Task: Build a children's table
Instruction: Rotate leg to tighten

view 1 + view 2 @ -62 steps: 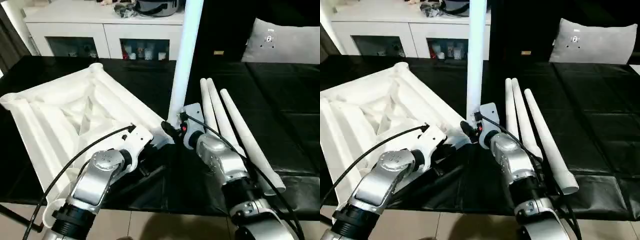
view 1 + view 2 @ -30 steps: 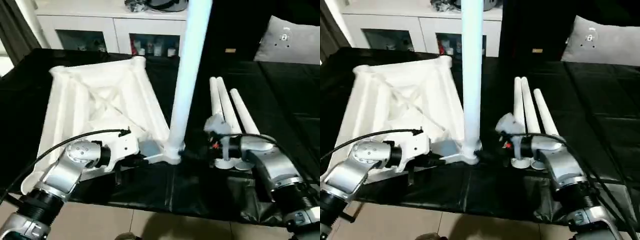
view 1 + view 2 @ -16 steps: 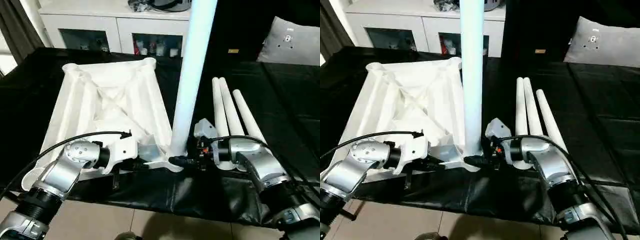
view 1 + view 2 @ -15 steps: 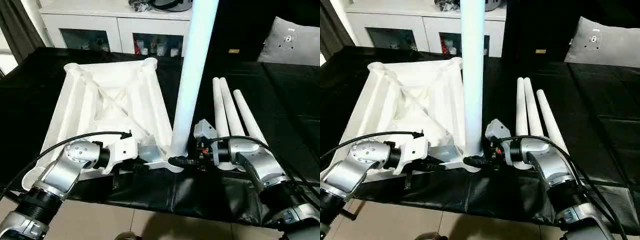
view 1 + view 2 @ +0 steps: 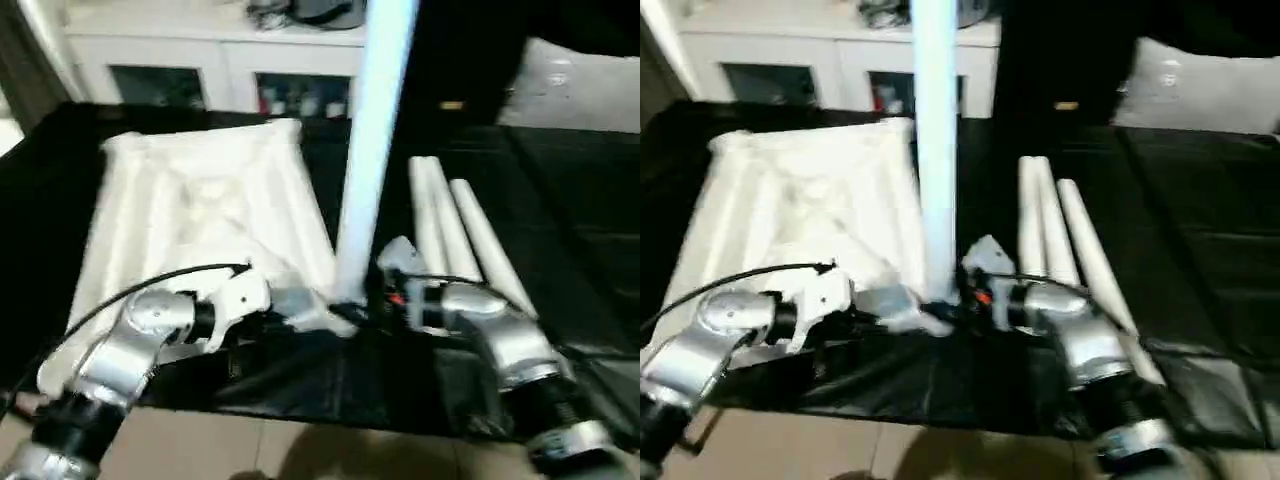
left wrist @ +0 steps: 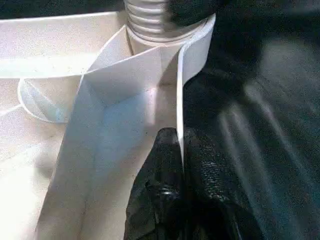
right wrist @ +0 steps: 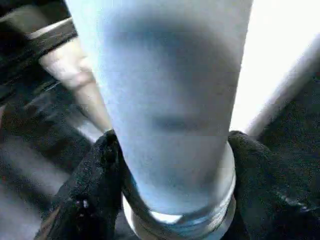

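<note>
- A dark curtain (image 5: 22,50) hangs at the far left edge, beside a white cabinet (image 5: 200,60) with two glass doors along the back wall; small items sit behind the glass and a dark object rests on its top.
- One table top (image 5: 190,215) lies upside down on the left part of the black table cover (image 5: 590,200), ribbed underside up, with a rounded socket at each corner that can be seen.
- The left gripper (image 6: 180,150) is at the near right corner of the table top; its two black fingers (image 6: 162,165) are pressed together on the thin white wall (image 6: 181,90) of that corner, one finger on each face.
- A black cable (image 5: 150,285) arcs over the silver left forearm (image 5: 120,350), which lies in front of the near edge of the table top and hides part of it.
- One upright leg (image 5: 370,140) stands in that same corner socket, rising out of the top of the head views; its ribbed base (image 6: 150,22) sits in the socket.
- The right gripper (image 7: 170,160) is at the foot of the upright leg, a black finger (image 7: 95,180) on each side of the tube, clamped around it just above the ribbed base.
- Three loose legs (image 5: 450,225) lie side by side on the cover to the right of the upright one, close together and fanning slightly; the right forearm (image 5: 500,340) covers their near ends.
- That makes four legs counted, one top, two grippers.
- A grey cushion (image 5: 570,95) sits at the far right, behind the table.
</note>
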Controlling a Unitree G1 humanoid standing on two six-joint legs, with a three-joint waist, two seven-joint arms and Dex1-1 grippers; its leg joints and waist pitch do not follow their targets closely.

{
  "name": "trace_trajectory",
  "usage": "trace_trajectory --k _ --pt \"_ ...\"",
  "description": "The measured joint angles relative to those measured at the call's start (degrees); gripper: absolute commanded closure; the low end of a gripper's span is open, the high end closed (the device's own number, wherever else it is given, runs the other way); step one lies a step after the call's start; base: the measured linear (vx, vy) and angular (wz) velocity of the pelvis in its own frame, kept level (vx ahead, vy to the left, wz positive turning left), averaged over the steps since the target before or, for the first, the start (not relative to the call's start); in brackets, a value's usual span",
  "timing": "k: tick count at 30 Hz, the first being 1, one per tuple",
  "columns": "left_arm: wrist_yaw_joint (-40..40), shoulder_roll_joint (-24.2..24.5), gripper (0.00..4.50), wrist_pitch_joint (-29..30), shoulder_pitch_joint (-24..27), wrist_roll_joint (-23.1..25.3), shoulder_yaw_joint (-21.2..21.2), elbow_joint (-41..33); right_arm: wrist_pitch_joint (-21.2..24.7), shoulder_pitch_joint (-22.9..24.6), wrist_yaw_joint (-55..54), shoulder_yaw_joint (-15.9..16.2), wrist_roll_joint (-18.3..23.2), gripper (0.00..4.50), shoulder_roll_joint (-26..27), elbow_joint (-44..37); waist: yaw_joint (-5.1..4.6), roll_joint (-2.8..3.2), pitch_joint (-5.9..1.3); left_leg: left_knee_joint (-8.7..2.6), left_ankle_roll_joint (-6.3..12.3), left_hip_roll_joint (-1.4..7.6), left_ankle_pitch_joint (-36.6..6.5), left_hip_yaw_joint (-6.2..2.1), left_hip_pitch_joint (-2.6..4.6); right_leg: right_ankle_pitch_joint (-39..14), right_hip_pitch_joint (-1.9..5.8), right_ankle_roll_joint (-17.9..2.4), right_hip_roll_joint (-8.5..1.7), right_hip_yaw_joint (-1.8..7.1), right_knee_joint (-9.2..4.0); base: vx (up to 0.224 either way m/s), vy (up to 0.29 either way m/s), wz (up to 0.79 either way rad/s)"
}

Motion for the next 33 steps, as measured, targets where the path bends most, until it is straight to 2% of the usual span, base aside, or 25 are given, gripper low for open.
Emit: trace_trajectory --k 3,6,9,10,12,15,18,22,24,27,33 --pt "7.73 -4.68 4.50 5.23 0.08 2.12 1.17 -1.05 0.04 -2.80 -11.99 -2.62 -1.45 1.78 5.99 5.05 -1.08 0.00 -0.05 -0.11 -0.02 0.00 0.01 -0.01 0.32 -0.03 0.00 0.05 -0.01 -0.01 -0.01 0.000 0.000 0.00" --pt "15.05 -10.76 4.50 8.41 -0.84 3.95 2.18 -0.51 -0.07 -6.24 -21.70 -4.44 -2.58 1.78 9.02 9.54 -1.04 -0.01 -0.04 -0.15 -0.02 0.00 0.01 -0.01 0.35 -0.03 0.01 0.05 -0.01 -0.02 -0.11 0.000 0.000 0.00" --pt "19.60 -14.84 4.50 11.49 -1.90 4.81 1.72 -0.72 -0.60 -7.06 -25.24 -5.80 -3.57 1.78 9.32 10.66 -0.64 0.01 -0.06 -0.14 -0.01 -0.06 0.01 0.00 0.19 -0.03 0.02 0.05 -0.04 0.01 -0.24 0.000 0.000 0.00" --pt "20.05 -14.95 4.50 11.78 -1.94 4.83 1.42 -0.97 -0.65 -7.04 -25.21 -6.08 -3.60 1.43 9.31 10.65 -0.54 0.01 -0.06 -0.13 -0.01 -0.09 0.01 0.00 0.18 -0.02 0.03 0.05 -0.06 0.03 -0.24 0.000 0.000 0.00" --pt "20.63 -15.00 4.50 12.28 -1.93 4.84 1.00 -1.60 -0.93 -7.04 -25.08 -6.43 -3.59 1.08 9.31 10.64 -0.41 -0.03 -0.09 -0.14 -0.01 -0.09 0.01 0.00 0.12 0.02 0.03 0.03 -0.06 0.01 -0.23 0.000 0.000 0.00" --pt "21.24 -15.32 4.50 13.04 -1.93 5.41 0.49 -2.51 -1.86 -6.92 -24.87 -6.63 -3.55 0.98 9.30 11.83 -0.08 -0.05 -0.10 -0.25 -0.01 -0.08 0.01 0.00 0.00 0.16 -0.07 -0.19 -0.06 -0.02 -0.23 0.000 0.000 0.00" --pt "21.53 -15.38 4.50 13.54 -2.22 6.57 -0.16 -3.13 -3.23 -7.02 -23.94 -6.65 -3.53 0.65 8.83 12.36 0.19 -0.07 -0.08 -0.31 -0.01 -0.05 0.01 0.00 -0.11 0.15 -0.16 -0.18 -0.04 -0.06 -0.25 0.000 0.000 0.00" --pt "20.42 -13.79 4.50 13.68 -2.87 6.57 -1.46 -3.67 -4.38 -6.48 -19.53 -6.42 -3.34 0.42 7.01 11.76 0.53 -0.12 -0.05 -0.28 0.00 -0.04 0.00 0.00 -0.41 0.15 -0.34 -0.18 -0.04 -0.09 -0.30 0.000 0.000 0.00" --pt "18.88 -11.92 4.50 13.13 -3.15 6.49 -2.09 -4.22 -4.27 -4.92 -15.90 -5.91 -2.88 0.09 4.67 9.32 0.91 -0.15 -0.03 -0.29 0.02 -0.03 -0.01 -0.01 -0.57 0.15 -0.45 -0.18 -0.04 -0.13 -0.36 0.000 0.000 0.00" --pt "16.57 -9.68 4.50 12.08 -3.14 6.44 -2.51 -4.88 -4.17 -4.11 -11.49 -5.10 -1.93 0.04 2.50 7.25 0.94 -0.18 -0.01 -0.28 0.04 0.04 -0.01 -0.01 -0.77 0.15 -0.66 -0.18 -0.01 -0.21 -0.30 0.000 0.000 0.00" --pt "4.94 1.69 4.50 5.60 -1.97 5.15 -3.65 -6.58 -4.27 -3.51 3.36 -2.09 -1.15 0.04 -6.94 -0.12 1.04 -0.20 0.01 -0.24 0.02 0.22 0.01 0.00 -0.82 0.15 -0.79 -0.19 0.08 -0.33 -0.20 0.000 0.000 0.00"
